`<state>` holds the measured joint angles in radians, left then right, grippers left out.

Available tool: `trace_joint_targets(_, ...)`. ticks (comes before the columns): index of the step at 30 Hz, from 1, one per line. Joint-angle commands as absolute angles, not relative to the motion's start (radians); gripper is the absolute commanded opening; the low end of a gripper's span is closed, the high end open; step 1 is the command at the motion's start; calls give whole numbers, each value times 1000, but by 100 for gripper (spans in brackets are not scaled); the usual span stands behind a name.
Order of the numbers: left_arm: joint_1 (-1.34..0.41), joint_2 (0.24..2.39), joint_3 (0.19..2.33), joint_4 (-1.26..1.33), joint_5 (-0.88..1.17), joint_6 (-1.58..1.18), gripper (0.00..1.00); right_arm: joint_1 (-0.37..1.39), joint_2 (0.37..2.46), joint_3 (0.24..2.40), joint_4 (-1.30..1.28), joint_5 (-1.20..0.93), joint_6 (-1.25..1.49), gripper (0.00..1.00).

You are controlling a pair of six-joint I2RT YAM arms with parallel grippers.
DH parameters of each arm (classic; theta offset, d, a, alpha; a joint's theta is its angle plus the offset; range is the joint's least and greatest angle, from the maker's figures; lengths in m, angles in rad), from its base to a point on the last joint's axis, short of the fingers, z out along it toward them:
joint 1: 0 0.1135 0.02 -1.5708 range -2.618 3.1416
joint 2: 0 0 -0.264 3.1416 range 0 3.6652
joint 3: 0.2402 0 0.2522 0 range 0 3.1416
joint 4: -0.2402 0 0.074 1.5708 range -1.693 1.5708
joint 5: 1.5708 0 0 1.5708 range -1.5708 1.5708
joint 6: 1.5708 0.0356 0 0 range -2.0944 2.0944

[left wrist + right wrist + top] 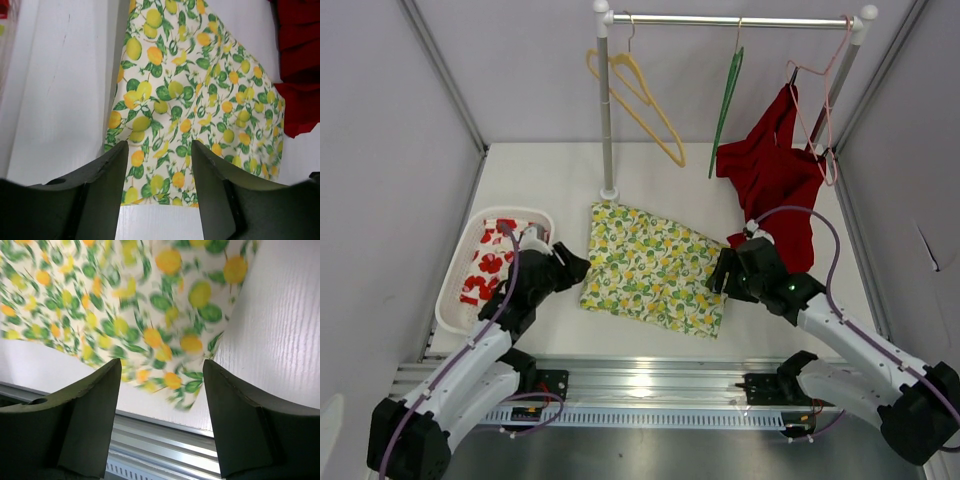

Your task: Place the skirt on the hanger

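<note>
Skirt first, Jo: where is it, and does either arm have it?

Neither does, Sam. It lies flat on the table. The left gripper hovers at the skirt's near left corner with its fingers spread and cloth and table showing in the gap below. The right gripper sits over the middle of the right edge, likewise spread and pinching nothing.

So what makes the next step go well?

I'd judge it a fresh grasp on the cloth, or a reach for a hanger. For the cloth, each arm should come down on its own corner and pinch close to the edge. Lifting together would keep the fabric taut rather than bunched. I can't pick out the waistband from here, so that needs checking before clipping or threading.

Which hanger?

Beyond the skirt's far left corner stands the post, with a bare yellow hanger on the rail above it. A bare green hanger hangs beyond the far right. The pink hanger already bears a red garment, which drapes down just beside the skirt's right edge, so steer clear.

And the skirt itself?

Thin white cloth printed with lemons and green leaves, spread smooth, roughly four-sided, slightly skewed.
</note>
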<state>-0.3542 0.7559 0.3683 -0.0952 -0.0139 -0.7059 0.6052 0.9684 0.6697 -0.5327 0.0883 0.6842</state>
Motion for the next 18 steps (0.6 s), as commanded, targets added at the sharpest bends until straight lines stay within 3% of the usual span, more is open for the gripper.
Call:
trace_joint_targets(1,-360,712,468,-184,-58,-670,59,611,916,785,-586,182,690,72)
trace_joint_targets(8,-360,730,560,-242,-20,-621,60,609,909,1001,-667,317,628,73)
trace_joint_targets(12,-360,730,580,-244,-8,-609,60,548,1024,1336,-684,353,510,68)
trace_joint_targets(18,-360,747,624,-252,46,-597,60,454,1340,1840,-683,311,367,69)
